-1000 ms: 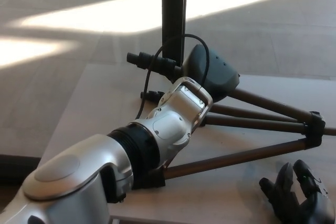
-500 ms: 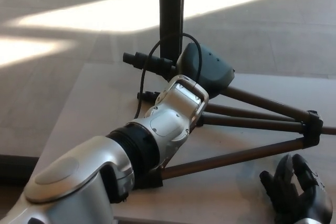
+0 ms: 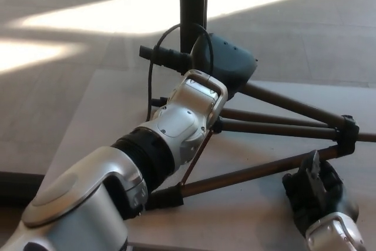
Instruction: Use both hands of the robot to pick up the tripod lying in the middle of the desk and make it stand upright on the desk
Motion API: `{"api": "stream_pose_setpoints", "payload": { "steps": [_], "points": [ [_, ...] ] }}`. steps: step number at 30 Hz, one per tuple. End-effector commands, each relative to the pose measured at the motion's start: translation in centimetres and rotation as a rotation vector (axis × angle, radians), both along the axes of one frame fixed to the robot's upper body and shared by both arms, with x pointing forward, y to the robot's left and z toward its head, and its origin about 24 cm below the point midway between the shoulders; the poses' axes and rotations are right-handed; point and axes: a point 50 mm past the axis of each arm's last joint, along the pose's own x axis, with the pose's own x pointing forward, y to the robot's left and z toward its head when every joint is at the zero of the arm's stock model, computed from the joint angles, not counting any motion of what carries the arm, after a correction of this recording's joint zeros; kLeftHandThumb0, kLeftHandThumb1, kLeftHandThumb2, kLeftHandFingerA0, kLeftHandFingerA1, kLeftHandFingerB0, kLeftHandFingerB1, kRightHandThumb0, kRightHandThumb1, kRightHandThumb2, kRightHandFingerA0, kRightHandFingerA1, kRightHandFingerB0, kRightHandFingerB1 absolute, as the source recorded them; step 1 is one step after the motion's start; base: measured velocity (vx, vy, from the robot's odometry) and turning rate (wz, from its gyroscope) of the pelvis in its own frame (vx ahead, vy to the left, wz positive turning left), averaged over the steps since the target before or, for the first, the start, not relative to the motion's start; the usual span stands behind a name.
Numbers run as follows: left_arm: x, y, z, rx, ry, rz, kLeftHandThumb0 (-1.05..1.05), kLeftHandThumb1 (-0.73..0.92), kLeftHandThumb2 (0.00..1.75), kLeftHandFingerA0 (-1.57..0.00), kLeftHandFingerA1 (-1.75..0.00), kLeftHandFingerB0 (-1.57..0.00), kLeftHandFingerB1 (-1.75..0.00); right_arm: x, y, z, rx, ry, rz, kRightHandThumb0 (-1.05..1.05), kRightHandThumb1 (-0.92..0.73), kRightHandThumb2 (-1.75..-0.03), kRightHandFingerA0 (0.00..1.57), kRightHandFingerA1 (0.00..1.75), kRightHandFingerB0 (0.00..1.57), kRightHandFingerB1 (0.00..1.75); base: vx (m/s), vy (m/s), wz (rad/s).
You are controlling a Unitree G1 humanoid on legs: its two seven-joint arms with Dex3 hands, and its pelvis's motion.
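Black right hand [image 3: 312,195] has moved to the tripod's [image 3: 276,124] near leg [image 3: 258,171], not visibly clenched on it. Your left hand [image 3: 226,66] grips a leg near its foot; lifting remains.

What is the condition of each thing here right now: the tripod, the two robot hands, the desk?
tripod: lying on its side on the desk, legs spread, not upright
left hand: gripping the tripod's far leg near its foot; fingers hidden
right hand: at the nearest tripod leg, close to the leg brace; grip unclear
desk: bearing the tripod
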Motion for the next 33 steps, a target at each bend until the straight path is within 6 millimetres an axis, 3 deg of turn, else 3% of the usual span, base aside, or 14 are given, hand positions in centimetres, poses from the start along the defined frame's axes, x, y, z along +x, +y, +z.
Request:
{"api": "stream_pose_setpoints", "payload": {
  "steps": [1,3,6,11,12,14,21,22,23,27,28,30,31,33],
  "points": [
    [0.0,-1.0,4.1,-0.06,-0.096,-0.103,-0.34,0.7,0.64,-0.9,-1.61,-0.8,-0.96,-0.1,5.7,-0.7,0.35,0.11,0.083,-0.78,-0.55,-0.92,0.01,0.56,0.0,0.2,0.0,0.0,0.0],
    [0.0,-0.8,4.4,-0.095,-0.094,-0.11,-0.39,0.54,0.97,-1.19,-1.35,-0.87,-1.08,-0.3,5.9,-0.9,0.344,0.113,0.104,-0.78,-0.58,-0.94,0.02,0.61,0.0,0.2,0.0,0.0,0.0],
    [0.1,-0.9,5.4,-0.102,-0.103,-0.112,-0.34,0.8,0.71,-0.93,-1.72,-0.79,-1.34,-0.6,6.1,-1.3,0.349,0.119,0.117,-0.72,-0.57,-0.96,0.01,0.57,0.0,0.26,0.0,0.0,0.0],
    [-0.1,-1.2,6.3,-0.069,-0.153,-0.139,-0.33,0.75,0.72,-0.9,-1.73,-0.79,-1.4,-0.2,6.1,-1.5,0.331,0.125,0.163,-0.97,-0.6,-0.9,0.02,0.5,0.0,0.03,0.0,0.0,0.0],
    [-0.2,-1.4,6.5,-0.055,-0.167,-0.143,-0.33,0.74,0.69,-0.98,-1.75,-0.76,-1.36,0.0,6.0,-1.7,0.316,0.124,0.188,-0.79,-0.72,-0.62,0.0,0.58,0.0,0.0,0.0,0.0,0.0],
    [-0.2,-1.5,6.7,-0.048,-0.179,-0.142,-0.34,0.76,0.69,-0.89,-1.72,-0.8,-1.38,0.3,5.9,-1.8,0.308,0.124,0.219,-0.99,-0.62,-0.95,0.01,0.42,0.0,0.15,0.0,0.0,0.0],
    [-0.3,-1.7,7.4,-0.07,-0.18,-0.159,-0.35,0.79,0.72,-0.94,-1.71,-0.81,-1.33,1.8,4.7,-2.8,0.288,0.12,0.251,-1.05,-0.63,-0.94,0.0,0.27,0.0,0.02,0.0,0.0,0.0],
    [-0.3,-1.7,7.7,-0.056,-0.186,-0.149,-0.35,0.76,0.75,-0.91,-1.7,-0.81,-1.29,2.4,4.4,-2.9,0.275,0.126,0.275,-0.84,-0.67,-0.61,0.0,0.47,0.0,0.09,0.0,0.0,0.0],
    [-0.3,-1.6,7.8,-0.057,-0.183,-0.147,-0.35,0.77,0.73,-0.91,-1.7,-0.81,-1.27,2.6,4.3,-2.9,0.286,0.113,0.276,-1.04,-0.62,-0.93,0.0,0.26,0.0,0.0,0.0,0.0,0.0],
    [-0.3,-1.6,8.3,-0.056,-0.188,-0.137,-0.34,0.75,0.77,-0.92,-1.72,-0.79,-1.33,3.7,4.0,-2.9,0.299,0.092,0.269,-0.98,-0.57,-0.91,0.0,0.37,0.0,0.03,0.0,0.0,0.0],
    [-0.3,-1.6,8.3,-0.059,-0.188,-0.135,-0.34,0.74,0.77,-0.91,-1.7,-0.81,-1.26,3.8,4.0,-2.9,0.299,0.088,0.266,-0.81,-0.62,-0.59,0.0,0.54,0.0,0.12,0.0,0.0,0.0],
    [-0.3,-1.4,7.6,-0.084,-0.179,-0.138,-0.34,0.75,0.75,-0.91,-1.66,-0.83,-0.96,4.7,3.7,-2.4,0.302,0.06,0.199,-0.8,-0.46,-0.84,0.05,0.65,0.0,0.14,0.0,0.0,0.0],
    [-0.3,-1.6,7.2,-0.063,-0.168,-0.137,-0.36,0.78,0.72,-0.93,-1.7,-0.81,-1.29,5.1,3.2,-1.8,0.259,0.037,0.163,-0.75,-0.46,-0.84,0.1,0.68,0.0,0.18,0.0,0.0,0.0],
    [-0.3,-1.4,6.9,-0.061,-0.152,-0.135,-0.35,0.78,0.71,-0.91,-1.7,-0.82,-1.35,5.5,2.8,-1.3,0.238,0.006,0.138,-0.7,-0.61,-0.58,0.07,0.78,0.0,0.24,0.0,0.0,0.0]
  ]
}}
